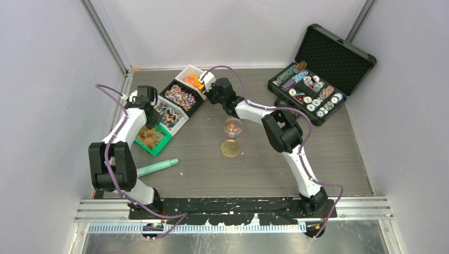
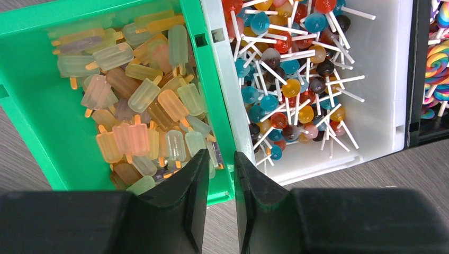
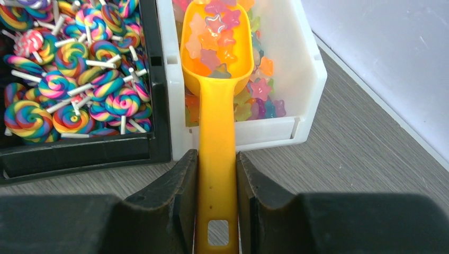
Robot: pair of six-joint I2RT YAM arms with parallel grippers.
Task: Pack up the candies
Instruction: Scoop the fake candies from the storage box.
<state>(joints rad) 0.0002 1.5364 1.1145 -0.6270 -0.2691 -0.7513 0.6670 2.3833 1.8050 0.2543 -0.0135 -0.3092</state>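
Observation:
Candies fill four bins: star sweets in a white bin (image 3: 296, 79), swirl lollipops (image 3: 63, 84) in a black bin, ball lollipops (image 2: 296, 79) in a second white bin, and ice-pop sweets (image 2: 137, 106) in a green bin (image 2: 32, 121). My right gripper (image 3: 217, 156) is shut on the handle of an orange scoop (image 3: 216, 58). The scoop is loaded with star sweets and held over their bin. My left gripper (image 2: 221, 156) has its jaws close together above the green bin's wall (image 2: 222, 180). A small clear jar (image 1: 232, 127) holding some candies stands mid-table.
A flat gold disc (image 1: 230, 148) lies just in front of the jar. A teal tube (image 1: 158, 168) lies near the left arm. An open black case of poker chips (image 1: 312, 90) stands at the back right. White walls enclose the table.

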